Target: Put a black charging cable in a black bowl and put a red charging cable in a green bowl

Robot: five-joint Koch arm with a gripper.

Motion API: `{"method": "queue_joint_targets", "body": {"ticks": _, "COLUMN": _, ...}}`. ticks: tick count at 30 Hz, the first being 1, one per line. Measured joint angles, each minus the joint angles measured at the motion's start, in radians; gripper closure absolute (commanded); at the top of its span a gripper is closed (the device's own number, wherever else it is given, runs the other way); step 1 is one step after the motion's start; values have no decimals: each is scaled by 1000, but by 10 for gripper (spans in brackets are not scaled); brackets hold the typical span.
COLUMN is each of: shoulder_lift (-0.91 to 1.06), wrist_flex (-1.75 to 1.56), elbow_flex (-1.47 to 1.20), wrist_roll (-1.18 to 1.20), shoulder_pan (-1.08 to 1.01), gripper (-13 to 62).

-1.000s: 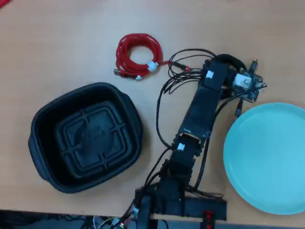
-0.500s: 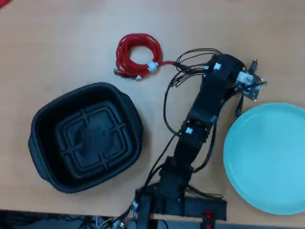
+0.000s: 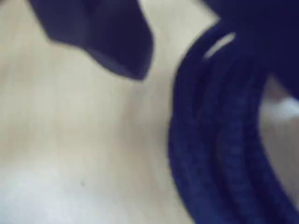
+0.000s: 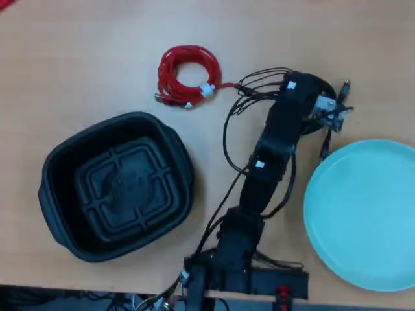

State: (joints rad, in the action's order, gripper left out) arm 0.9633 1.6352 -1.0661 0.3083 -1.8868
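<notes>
while the arm (image 4: 272, 155) stretches up from its base at the bottom edge of the overhead view, its wrist end sits near the top right, just above the rim of the green bowl (image 4: 363, 214). the gripper (image 4: 318, 123) itself is mostly buried under the arm's own body and the little circuit board up there, so from above i can't tell how the jaws stand.

the wrist view is super blurry but shows a dark jaw tip (image 3: 117, 46) poking down from the top left, with bare table beside it, and the black charging cable (image 3: 219, 140) as a thick bundle of dark strands running down the right side, with a white patch at the right edge. one tip only, so whether it's clenched or released on the cable, honestly can't tell.

the red charging cable (image 4: 188, 74) lies coiled on the wooden table (image 4: 78, 58) at upper centre of the overhead view, white ties on it, well apart from both bowls. the black bowl (image 4: 58, 194) sits at the left with nothing in it, ribbed floor showing. green bowl is on the right with nothing inside either. loose thin black wires (image 4: 243, 97) loop off the arm near the red coil.
</notes>
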Motion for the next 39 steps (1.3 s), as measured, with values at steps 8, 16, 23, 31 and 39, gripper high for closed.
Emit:
{"method": "queue_joint_targets", "body": {"ticks": 8, "shoulder_lift": -40, "wrist_flex": 0, "elbow_flex": 2, "wrist_roll": -100, "shoulder_pan": 23, "gripper": 77}}
{"method": "queue_joint_targets", "body": {"ticks": 16, "shoulder_lift": -40, "wrist_flex": 0, "elbow_flex": 2, "wrist_roll": -100, "shoulder_pan": 18, "gripper": 78}}
{"method": "queue_joint_targets", "body": {"ticks": 23, "shoulder_lift": -40, "wrist_flex": -2, "elbow_flex": 5, "wrist_roll": -103, "shoulder_pan": 12, "gripper": 246}}
{"method": "queue_joint_targets", "body": {"ticks": 31, "shoulder_lift": -40, "wrist_flex": 0, "elbow_flex": 9, "wrist_roll": -109, "shoulder_pan": 0, "gripper": 545}}
{"method": "queue_joint_targets", "body": {"ticks": 39, "shoulder_lift": -40, "wrist_flex": 0, "elbow_flex": 28, "wrist_roll": -104, "shoulder_pan": 6, "gripper": 556}}
